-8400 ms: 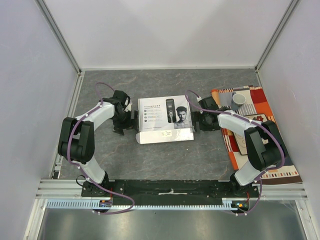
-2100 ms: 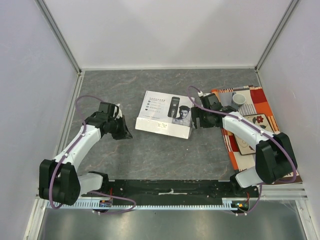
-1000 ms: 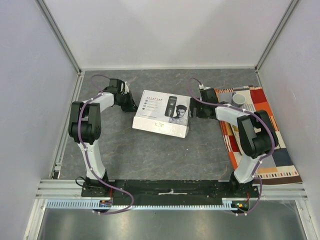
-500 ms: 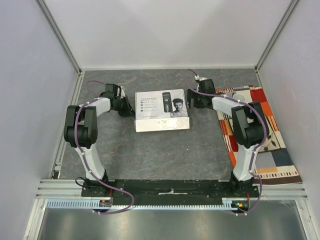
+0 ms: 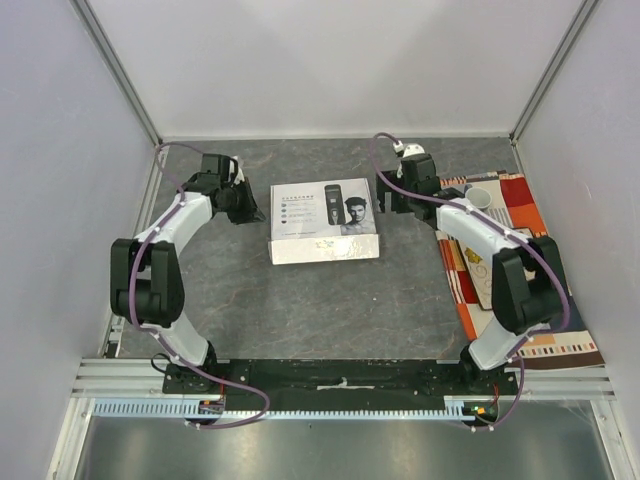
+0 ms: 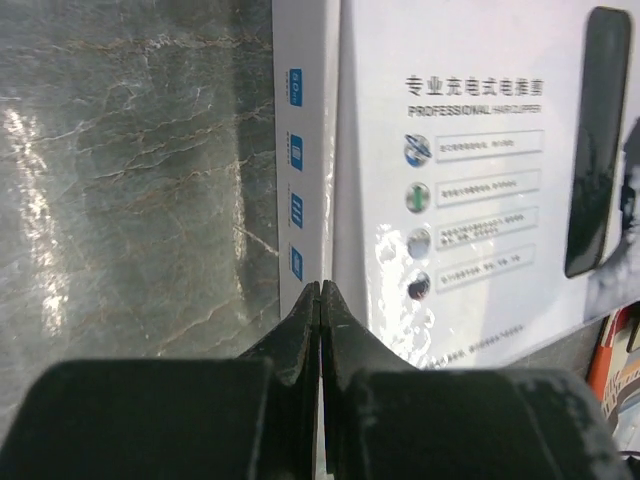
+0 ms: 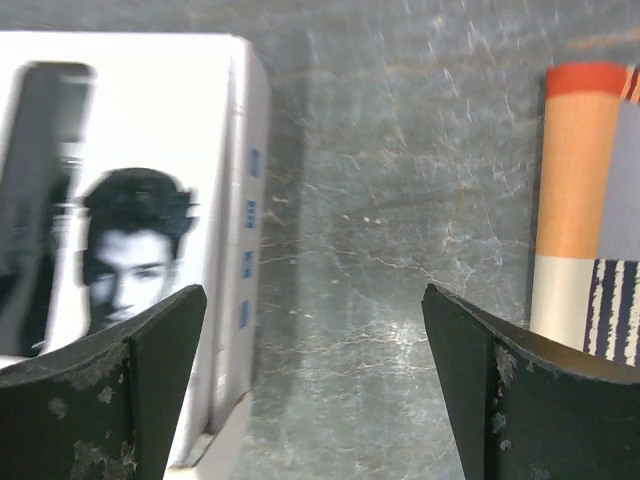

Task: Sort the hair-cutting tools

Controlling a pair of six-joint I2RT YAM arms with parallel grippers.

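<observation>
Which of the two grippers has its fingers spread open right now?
The right gripper: its fingers stand wide apart, with nothing between them but table. The left gripper has its fingers pressed together, holding nothing.

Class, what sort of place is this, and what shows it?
Probably a lab robot test booth: two arms bolted to a metal rail, plain white walls enclosing the table, one box staged on it.

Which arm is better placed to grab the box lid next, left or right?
Right, probably: the right tool is open, facing the box at its right edge. The left tool is shut beside the box's left edge and would need to open first.
</observation>
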